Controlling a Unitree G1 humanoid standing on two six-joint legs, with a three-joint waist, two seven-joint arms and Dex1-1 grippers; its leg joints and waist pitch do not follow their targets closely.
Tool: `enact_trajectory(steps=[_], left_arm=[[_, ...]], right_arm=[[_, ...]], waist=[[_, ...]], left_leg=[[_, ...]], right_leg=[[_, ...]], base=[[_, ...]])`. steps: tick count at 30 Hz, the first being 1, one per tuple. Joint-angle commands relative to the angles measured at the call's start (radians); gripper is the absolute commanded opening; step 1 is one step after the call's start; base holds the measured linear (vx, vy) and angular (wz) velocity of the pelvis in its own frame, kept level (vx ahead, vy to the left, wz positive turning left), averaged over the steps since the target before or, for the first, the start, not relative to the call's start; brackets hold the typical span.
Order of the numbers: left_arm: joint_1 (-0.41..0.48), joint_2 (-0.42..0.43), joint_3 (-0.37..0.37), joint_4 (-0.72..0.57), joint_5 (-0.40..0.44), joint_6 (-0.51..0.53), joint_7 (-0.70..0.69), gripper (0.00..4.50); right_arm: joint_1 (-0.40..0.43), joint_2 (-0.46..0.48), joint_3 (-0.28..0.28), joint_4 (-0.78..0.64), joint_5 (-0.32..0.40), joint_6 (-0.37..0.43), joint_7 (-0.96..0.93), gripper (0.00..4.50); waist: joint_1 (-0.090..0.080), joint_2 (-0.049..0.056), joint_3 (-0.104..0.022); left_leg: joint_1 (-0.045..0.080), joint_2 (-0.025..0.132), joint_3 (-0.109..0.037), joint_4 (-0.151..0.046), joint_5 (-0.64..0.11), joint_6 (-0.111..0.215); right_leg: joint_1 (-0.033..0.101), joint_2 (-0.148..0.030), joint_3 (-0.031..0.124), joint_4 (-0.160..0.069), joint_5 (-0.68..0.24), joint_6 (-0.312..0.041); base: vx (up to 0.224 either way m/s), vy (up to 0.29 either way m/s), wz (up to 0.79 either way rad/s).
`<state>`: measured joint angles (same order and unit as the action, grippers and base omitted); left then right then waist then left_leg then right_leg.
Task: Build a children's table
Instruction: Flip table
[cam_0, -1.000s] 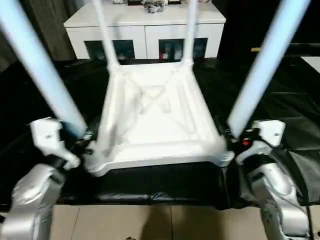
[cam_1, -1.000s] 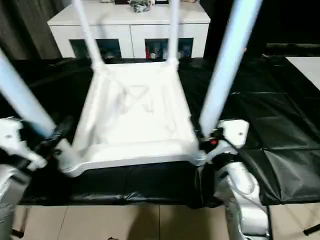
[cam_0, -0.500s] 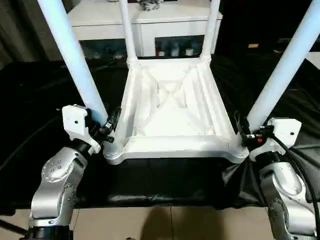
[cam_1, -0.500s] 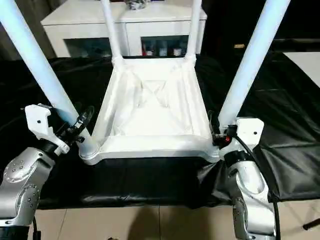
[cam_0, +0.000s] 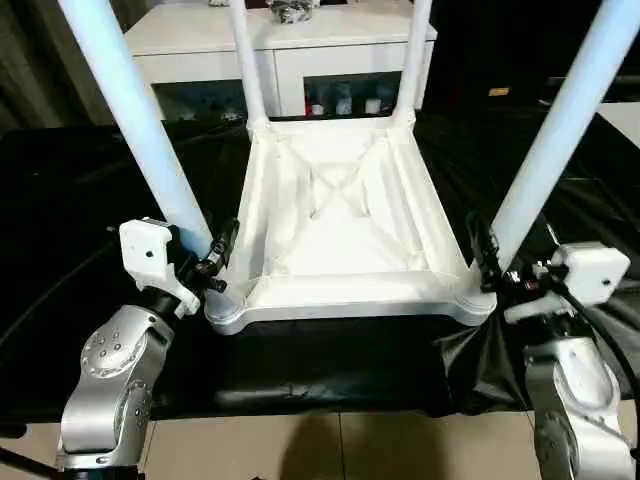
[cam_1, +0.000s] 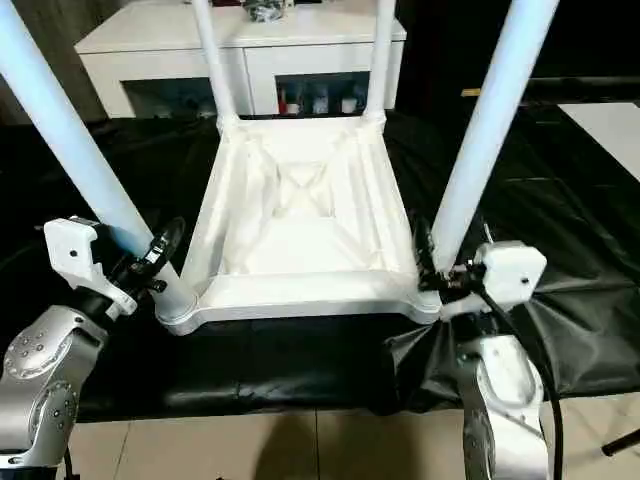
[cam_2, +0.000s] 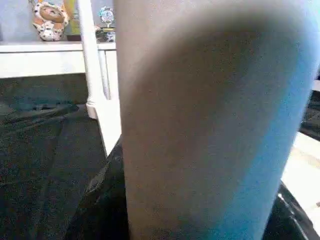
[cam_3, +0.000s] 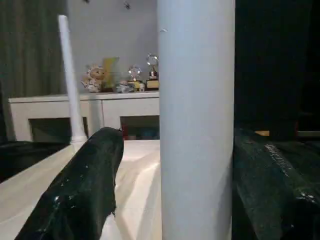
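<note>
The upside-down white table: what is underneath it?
The children's table lies on a black sheet covering the surface. What is below the sheet, and the tabletop's face, cannot be seen.

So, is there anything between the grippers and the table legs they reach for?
Nothing visible. The left gripper is closed on the near left leg, and the near right leg stands between the right gripper's fingers.

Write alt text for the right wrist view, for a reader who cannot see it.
A white table leg stands upright between the right pincer's two black fingers, with a gap on its left side only. Behind it lie the upturned table's white underside, another slim leg, and a white cabinet bearing small figurines.
</note>
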<state>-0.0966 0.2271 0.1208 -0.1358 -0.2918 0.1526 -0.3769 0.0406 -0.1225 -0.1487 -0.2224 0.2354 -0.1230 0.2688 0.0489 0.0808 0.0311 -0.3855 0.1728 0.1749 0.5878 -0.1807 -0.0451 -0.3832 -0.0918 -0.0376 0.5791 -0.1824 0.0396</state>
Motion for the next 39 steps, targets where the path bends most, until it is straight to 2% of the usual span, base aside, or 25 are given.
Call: enact_trajectory(steps=[1,3,5,6,7,8,9,10,11,12,14,15,16,17,18,20,21,22,24,27,29,30,34,36,39], left_arm=[[-0.003,0.001,-0.01,0.009,0.013,0.003,0.006,1.83],[-0.007,0.005,-0.008,0.015,0.016,0.005,0.007,1.83],[-0.011,0.004,-0.006,0.02,0.012,0.012,0.009,1.83],[-0.015,0.001,-0.005,0.023,0.004,0.018,0.01,1.83],[-0.016,0.0,-0.004,0.024,0.002,0.02,0.01,1.83],[-0.02,-0.001,-0.003,0.028,-0.001,0.023,0.011,1.83],[-0.021,-0.002,-0.002,0.029,-0.002,0.024,0.012,1.83],[-0.026,-0.005,0.001,0.033,-0.005,0.028,0.016,1.83],[-0.037,-0.015,0.009,0.039,-0.021,0.039,0.022,1.83],[-0.044,-0.021,0.016,0.043,-0.033,0.047,0.027,1.83],[-0.047,-0.025,0.019,0.044,-0.039,0.052,0.03,1.83],[-0.052,-0.032,0.025,0.043,-0.054,0.059,0.032,1.83],[-0.052,-0.032,0.025,0.043,-0.054,0.059,0.032,1.83],[-0.054,-0.053,0.035,0.032,-0.096,0.078,0.037,1.83],[-0.054,-0.069,0.047,0.025,-0.126,0.089,0.044,1.83],[-0.054,-0.094,0.065,0.018,-0.17,0.105,0.054,1.83],[-0.054,-0.094,0.065,0.018,-0.17,0.105,0.054,1.83],[-0.054,-0.102,0.072,0.018,-0.179,0.108,0.062,1.83],[-0.056,-0.115,0.081,0.018,-0.194,0.109,0.07,1.83],[-0.06,-0.148,0.102,0.019,-0.229,0.118,0.088,1.83],[-0.06,-0.149,0.102,0.019,-0.23,0.118,0.089,1.83],[-0.063,-0.172,0.12,0.015,-0.254,0.125,0.105,1.83],[-0.062,-0.19,0.136,0.005,-0.28,0.132,0.115,1.83],[-0.06,-0.204,0.148,-0.004,-0.303,0.137,0.122,1.83],[-0.061,-0.216,0.159,-0.01,-0.325,0.144,0.124,1.83]], right_arm=[[0.026,0.011,-0.012,-0.039,0.024,-0.034,0.0,3.42],[0.041,0.011,-0.032,-0.046,0.025,-0.05,-0.011,3.42],[0.06,0.012,-0.05,-0.072,0.022,-0.063,-0.029,3.42],[0.071,0.012,-0.056,-0.094,0.023,-0.066,-0.037,3.42],[0.074,0.012,-0.056,-0.101,0.025,-0.065,-0.036,3.42],[0.077,0.012,-0.056,-0.109,0.029,-0.063,-0.034,3.42],[0.079,0.012,-0.056,-0.112,0.03,-0.062,-0.033,3.42],[0.081,0.011,-0.057,-0.119,0.028,-0.062,-0.033,3.42],[0.084,0.01,-0.056,-0.129,0.039,-0.043,-0.032,3.42],[0.086,0.009,-0.053,-0.135,0.055,-0.027,-0.029,3.42],[0.087,0.008,-0.05,-0.137,0.068,-0.014,-0.025,3.42],[0.093,0.01,-0.038,-0.144,0.137,0.048,-0.009,3.42],[0.093,0.01,-0.038,-0.144,0.137,0.048,-0.009,3.42],[0.106,0.018,-0.031,-0.157,0.386,0.224,0.028,3.42],[0.124,-0.007,-0.013,-0.167,0.463,0.281,0.091,3.42],[0.15,-0.049,0.012,-0.18,0.524,0.34,0.173,3.42],[0.15,-0.049,0.012,-0.18,0.524,0.34,0.173,3.42],[0.161,-0.072,0.029,-0.182,0.52,0.354,0.21,3.42],[0.172,-0.099,0.055,-0.181,0.516,0.382,0.251,3.42],[0.184,-0.143,0.118,-0.155,0.484,0.455,0.317,3.61],[0.184,-0.144,0.12,-0.154,0.483,0.457,0.318,3.72],[0.171,-0.15,0.123,-0.125,0.505,0.539,0.27,3.82],[0.16,-0.167,0.12,-0.105,0.547,0.617,0.221,4.21],[0.153,-0.176,0.12,-0.084,0.569,0.646,0.224,4.28],[0.12,-0.148,0.098,-0.017,0.574,0.649,0.207,4.49]], waist=[[-0.006,0.003,-0.053],[-0.008,0.004,-0.052],[-0.01,0.025,-0.05],[-0.013,0.012,-0.05],[-0.012,0.011,-0.051],[-0.014,0.013,-0.05],[-0.019,0.023,-0.05],[-0.022,0.02,-0.049],[-0.022,0.035,-0.048],[-0.025,0.028,-0.048],[-0.025,0.03,-0.048],[-0.025,0.034,-0.049],[-0.026,0.033,-0.048],[-0.028,0.031,-0.048],[-0.025,0.036,-0.049],[-0.021,0.029,-0.05],[-0.019,0.029,-0.05],[-0.02,0.022,-0.05],[-0.017,0.027,-0.049],[-0.017,0.021,-0.05],[-0.015,0.024,-0.05],[-0.015,0.011,-0.049],[-0.012,0.016,-0.048],[-0.012,0.012,-0.049],[-0.011,0.013,-0.049]], left_leg=[[0.02,0.042,-0.018,-0.081,-0.311,0.016],[0.018,0.041,-0.019,-0.082,-0.311,0.015],[0.02,0.04,-0.02,-0.083,-0.331,0.009],[0.02,0.04,-0.019,-0.083,-0.343,0.008],[0.019,0.039,-0.02,-0.083,-0.338,0.009],[0.016,0.038,-0.021,-0.084,-0.337,0.015],[0.019,0.037,-0.02,-0.083,-0.352,0.014],[0.017,0.036,-0.021,-0.084,-0.364,0.014],[0.019,0.035,-0.022,-0.084,-0.373,0.011],[0.021,0.036,-0.021,-0.084,-0.395,0.009],[0.017,0.036,-0.023,-0.085,-0.391,0.01],[0.017,0.035,-0.024,-0.085,-0.387,0.011],[0.017,0.035,-0.023,-0.085,-0.385,0.015],[0.019,0.032,-0.024,-0.083,-0.384,0.025],[0.018,0.034,-0.027,-0.082,-0.382,0.033],[0.013,0.038,-0.026,-0.08,-0.37,0.034],[0.007,0.036,-0.023,-0.078,-0.335,0.041],[0.005,0.035,-0.022,-0.079,-0.331,0.044],[0.005,0.036,-0.023,-0.077,-0.316,0.044],[0.003,0.035,-0.022,-0.075,-0.307,0.045],[0.003,0.035,-0.022,-0.075,-0.3,0.044],[0.002,0.034,-0.023,-0.076,-0.295,0.046],[0.004,0.034,-0.023,-0.075,-0.3,0.037],[0.004,0.035,-0.024,-0.075,-0.295,0.034],[0.003,0.036,-0.023,-0.075,-0.287,0.032]], right_leg=[[0.025,-0.031,0.023,-0.058,-0.16,-0.162],[0.026,-0.031,0.022,-0.058,-0.159,-0.162],[0.023,-0.03,0.022,-0.059,-0.176,-0.16],[0.024,-0.029,0.022,-0.062,-0.184,-0.154],[0.026,-0.03,0.022,-0.06,-0.184,-0.152],[0.026,-0.031,0.021,-0.061,-0.193,-0.149],[0.023,-0.03,0.02,-0.065,-0.212,-0.146],[0.025,-0.031,0.02,-0.066,-0.239,-0.143],[0.022,-0.032,0.02,-0.065,-0.254,-0.141],[0.019,-0.03,0.02,-0.071,-0.285,-0.136],[0.022,-0.032,0.02,-0.07,-0.29,-0.135],[0.022,-0.031,0.019,-0.069,-0.288,-0.135],[0.023,-0.031,0.019,-0.071,-0.287,-0.134],[0.024,-0.03,0.018,-0.072,-0.29,-0.137],[0.025,-0.032,0.018,-0.07,-0.296,-0.142],[0.027,-0.033,0.018,-0.073,-0.293,-0.143],[0.024,-0.036,0.019,-0.072,-0.29,-0.138],[0.025,-0.037,0.018,-0.073,-0.304,-0.134],[0.026,-0.038,0.018,-0.075,-0.333,-0.122],[0.024,-0.038,0.018,-0.077,-0.357,-0.114],[0.021,-0.039,0.02,-0.078,-0.365,-0.113],[0.022,-0.038,0.019,-0.078,-0.373,-0.113],[0.017,-0.039,0.019,-0.083,-0.41,-0.102],[0.02,-0.039,0.019,-0.081,-0.397,-0.102],[0.018,-0.039,0.019,-0.081,-0.379,-0.101]], base=[[0.0,0.0,0.0],[0.0,0.0,0.0],[0.0,0.0,0.0],[0.0,0.0,0.0],[0.0,0.0,0.0],[0.0,0.0,0.0],[0.0,0.0,0.0],[0.0,0.0,0.0],[0.0,0.0,0.0],[0.0,0.0,0.0],[0.0,0.0,0.0],[0.0,0.0,0.0],[0.0,0.0,0.0],[0.0,0.0,0.0],[0.0,0.0,0.0],[0.0,0.0,0.0],[0.0,0.0,0.0],[0.0,0.0,0.0],[0.0,0.0,0.0],[0.0,0.0,0.0],[0.0,0.0,0.0],[0.0,0.0,0.0],[0.0,0.0,0.0],[0.0,0.0,0.0],[0.0,0.0,0.0]])
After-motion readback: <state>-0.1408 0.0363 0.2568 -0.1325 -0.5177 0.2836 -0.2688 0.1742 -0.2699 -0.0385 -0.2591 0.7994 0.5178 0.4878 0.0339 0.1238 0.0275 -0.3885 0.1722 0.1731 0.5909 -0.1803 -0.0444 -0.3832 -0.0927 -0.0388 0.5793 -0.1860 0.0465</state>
